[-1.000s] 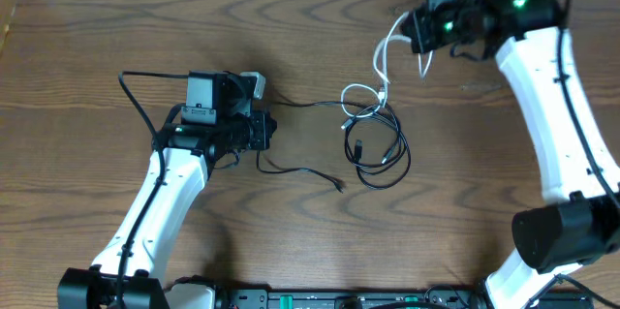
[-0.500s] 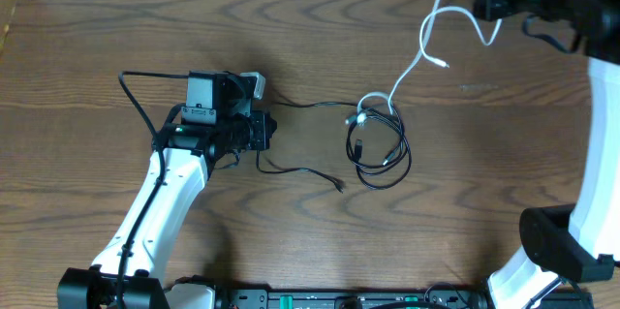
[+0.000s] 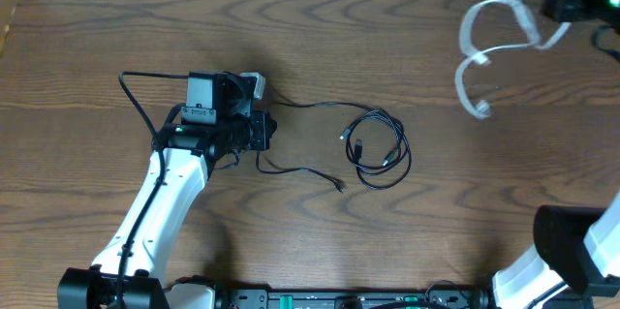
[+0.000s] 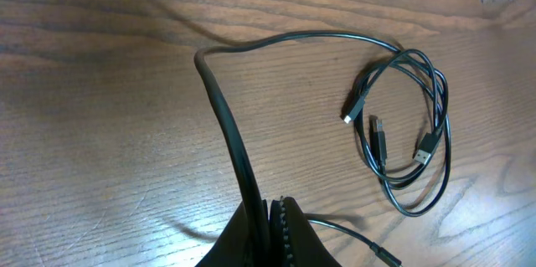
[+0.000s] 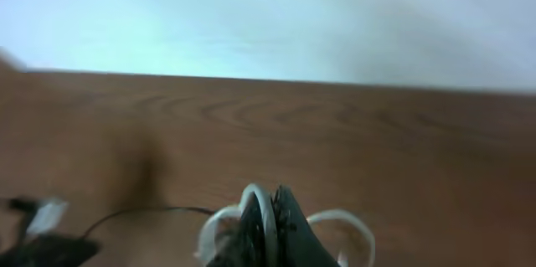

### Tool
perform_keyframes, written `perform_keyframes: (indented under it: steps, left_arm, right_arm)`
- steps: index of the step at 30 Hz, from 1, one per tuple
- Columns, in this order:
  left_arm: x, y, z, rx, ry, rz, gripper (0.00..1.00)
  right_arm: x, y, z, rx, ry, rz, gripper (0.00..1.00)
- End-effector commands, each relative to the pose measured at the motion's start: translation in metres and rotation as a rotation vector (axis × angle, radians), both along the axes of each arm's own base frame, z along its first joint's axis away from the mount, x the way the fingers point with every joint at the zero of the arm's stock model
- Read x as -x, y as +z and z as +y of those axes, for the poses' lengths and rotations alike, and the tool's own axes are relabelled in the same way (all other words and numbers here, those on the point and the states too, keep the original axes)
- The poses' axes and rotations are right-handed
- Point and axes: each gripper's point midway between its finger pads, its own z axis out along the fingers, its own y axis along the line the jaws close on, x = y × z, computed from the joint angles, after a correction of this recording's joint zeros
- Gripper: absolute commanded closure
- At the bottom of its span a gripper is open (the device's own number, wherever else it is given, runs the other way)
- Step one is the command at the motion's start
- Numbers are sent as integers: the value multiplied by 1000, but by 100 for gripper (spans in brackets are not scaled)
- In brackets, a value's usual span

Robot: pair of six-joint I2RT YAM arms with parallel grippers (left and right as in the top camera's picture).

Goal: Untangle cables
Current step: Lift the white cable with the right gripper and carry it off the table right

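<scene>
The wooden bench (image 3: pixel 87 28) carries little besides the cords, and a pale wall runs along its far edge. A thicker black lead (image 3: pixel 131 91) loops off the left arm; nothing lies across the cords.

The left pincer (image 4: pixel 270 221) is clamped together on a thin black cord (image 4: pixel 226 125). That cord runs away from the fingertips, bends, and joins a loose black coil (image 4: pixel 441 116) lying flat near mid-bench, well apart from the pincer. A black tail (image 3: pixel 300 171) trails from under the pincer to a small plug.

The right pincer (image 5: pixel 272 213) is closed on the white cord (image 3: pixel 499 50), which hangs blurred in loops near the far right corner, clear of the coil.

One white cord. The coil shows three plug ends, so I cannot tell how many black cords there are.
</scene>
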Motion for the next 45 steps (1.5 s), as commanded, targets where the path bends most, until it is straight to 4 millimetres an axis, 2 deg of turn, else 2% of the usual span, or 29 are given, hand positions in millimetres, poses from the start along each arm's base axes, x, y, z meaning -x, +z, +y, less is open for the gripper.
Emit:
perform_keyframes:
  steps: [1, 9, 13, 17, 22, 26, 31, 40, 45]
  left_arm:
    - [3, 0, 2, -11, -8, -12, 92]
    - [1, 1, 2, -10, -8, -24, 92]
    - [-4, 5, 1, -6, -8, -50, 92]
    - [-9, 7, 0, -4, -8, -72, 92]
    - [-8, 7, 0, -4, -8, -71, 92]
    - [-8, 7, 0, -4, -8, -71, 92]
    - [-9, 8, 0, -3, -8, -74, 92]
    - [-9, 8, 0, -4, -8, -76, 92]
    - [-13, 10, 0, -1, -8, -95, 92]
  right_arm:
    - [15, 4, -45, 40, -213, 7, 99]
    - [28, -15, -123, 59, -607, 91, 99]
    - [48, -23, -157, 68, -733, 140, 99]
    - [69, -31, -200, 54, -895, 175, 99]
    - [90, -55, -243, -15, -1029, 258, 99]
    - [98, -70, -266, -114, -1064, 284, 99]
    - [125, -71, -297, -209, -1178, 260, 99]
    - [157, -75, -328, -290, -1300, 240, 99]
    - [165, -102, -352, -291, -1403, 319, 99]
